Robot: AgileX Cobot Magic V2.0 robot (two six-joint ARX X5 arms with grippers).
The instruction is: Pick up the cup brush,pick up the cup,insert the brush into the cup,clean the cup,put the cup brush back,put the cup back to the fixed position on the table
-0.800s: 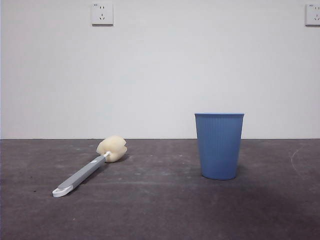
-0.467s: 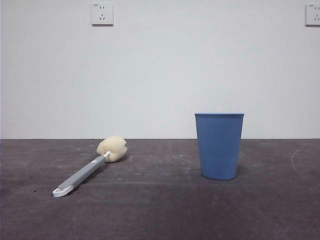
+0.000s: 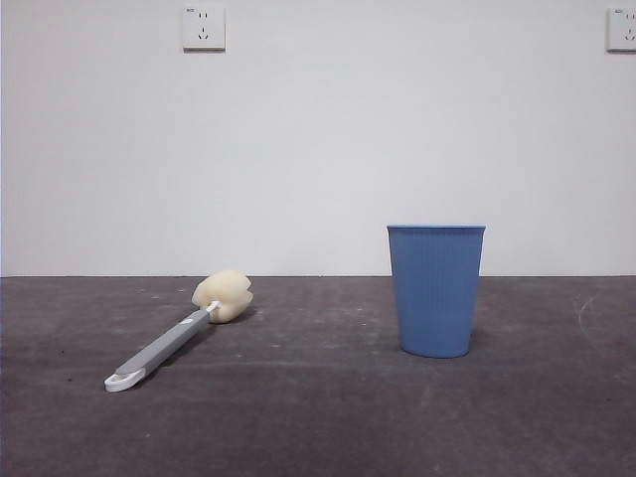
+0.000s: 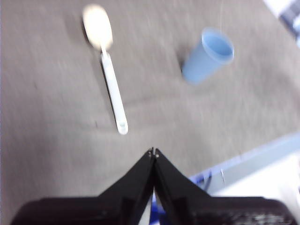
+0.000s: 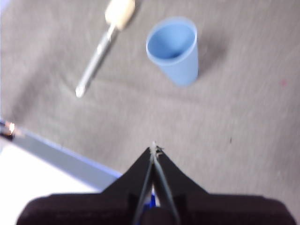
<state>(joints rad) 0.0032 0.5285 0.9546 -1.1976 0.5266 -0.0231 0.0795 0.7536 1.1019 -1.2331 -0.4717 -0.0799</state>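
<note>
While both arms are held high above the table (image 3: 318, 417), the blue ribbed cup (image 3: 435, 290) is seen upright on it, well apart from the cup brush (image 3: 179, 331), which is laid flat. The left gripper (image 4: 153, 152) and right gripper (image 5: 153, 149) are pressed closed, nothing gripped.

Blurred in both wrist views: cup brush (image 4: 107, 65) and cup (image 5: 174, 49). Cropped at the front view's edge: a wall socket (image 3: 622, 28).
</note>
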